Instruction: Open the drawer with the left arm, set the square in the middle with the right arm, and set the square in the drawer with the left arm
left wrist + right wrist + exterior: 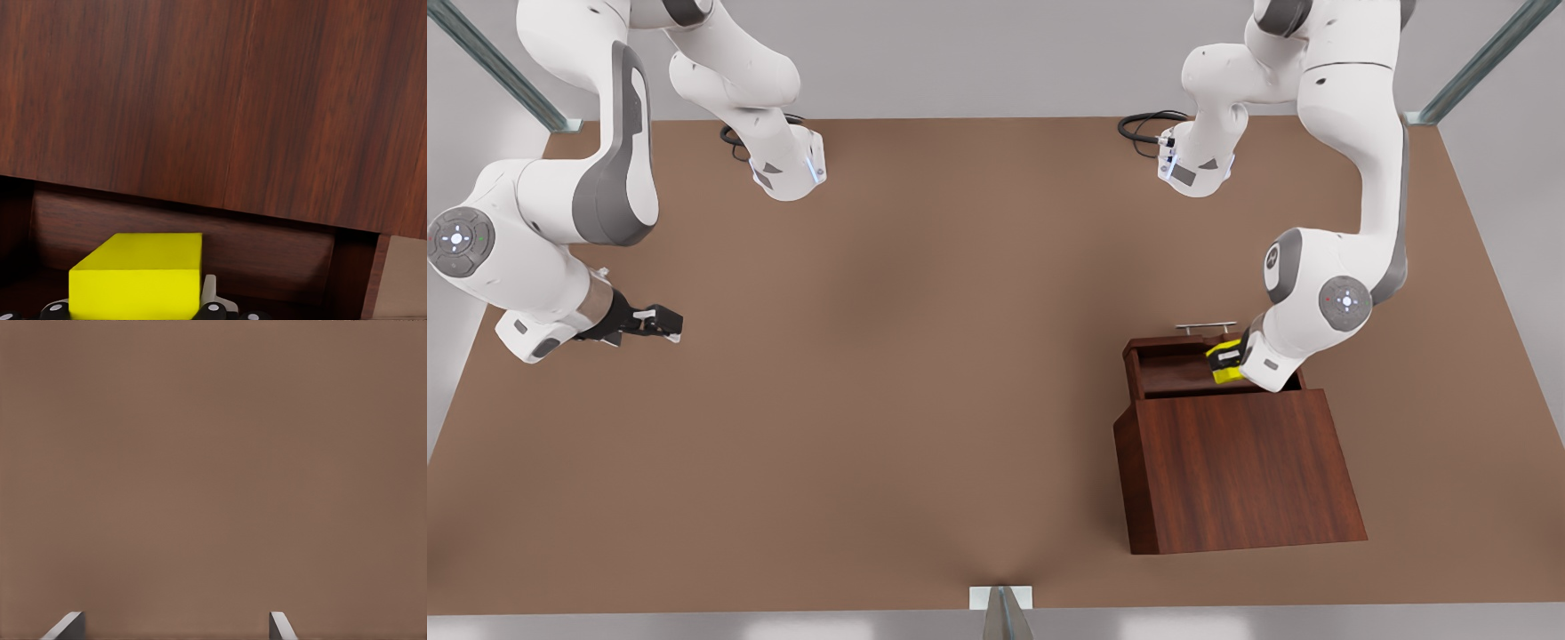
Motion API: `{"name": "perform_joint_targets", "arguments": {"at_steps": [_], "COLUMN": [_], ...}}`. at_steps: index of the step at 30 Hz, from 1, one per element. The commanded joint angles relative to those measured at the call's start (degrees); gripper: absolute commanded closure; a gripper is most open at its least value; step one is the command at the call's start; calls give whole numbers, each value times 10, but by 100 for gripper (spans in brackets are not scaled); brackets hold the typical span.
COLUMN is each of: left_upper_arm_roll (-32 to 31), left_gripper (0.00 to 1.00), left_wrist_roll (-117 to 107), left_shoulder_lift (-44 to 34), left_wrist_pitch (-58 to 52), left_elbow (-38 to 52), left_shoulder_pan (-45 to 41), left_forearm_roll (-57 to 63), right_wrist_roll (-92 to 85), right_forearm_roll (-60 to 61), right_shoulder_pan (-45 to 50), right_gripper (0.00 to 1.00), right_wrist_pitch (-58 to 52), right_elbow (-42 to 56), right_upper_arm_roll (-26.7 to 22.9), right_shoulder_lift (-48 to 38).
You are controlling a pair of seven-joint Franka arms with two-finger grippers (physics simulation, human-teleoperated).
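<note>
The left gripper [1230, 364] sits at the lower right of the front view, reaching down into the open drawer [1169, 369] with the yellow cube [1226, 362] pinched between its fingers. The drawer is pulled out from the mahogany cabinet [1240, 471] toward the far side of the table, its silver bar handle [1206, 327] just beyond the gripper. In the left wrist view the cube [137, 275] is framed against the drawer's dark inside, with the cabinet's wood-grain top [213, 100] filling the frame above it. The cube looks to be right over the tray and within its walls, toward the front view's right end; I can't tell whether its underside touches the floor yet. So the coming move seems to turn on what lies straight beneath: letting go here should leave the cube inside the drawer.

The right gripper [660, 322] waits at the left edge of the front view, well apart from the cabinet, fingers spread and empty over bare brown tabletop [213, 467].
</note>
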Motion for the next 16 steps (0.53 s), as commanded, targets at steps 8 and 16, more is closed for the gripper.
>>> {"name": "perform_joint_targets", "arguments": {"at_steps": [8, 16], "left_upper_arm_roll": [0, -30], "left_gripper": [0, 0], "left_wrist_roll": [1, 199], "left_shoulder_lift": [0, -4], "left_wrist_pitch": [-8, -319], "left_elbow": [3, 272], "left_shoulder_pan": [0, -23], "left_forearm_roll": [-4, 76], "right_wrist_roll": [0, -2], "right_forearm_roll": [0, 2], "right_shoulder_pan": [-4, -7], "right_gripper": [0, 0], "right_wrist_pitch": [-2, -1], "right_elbow": [1, 7], "right_upper_arm_roll": [-3, -4], "right_shoulder_lift": [0, 2]}}
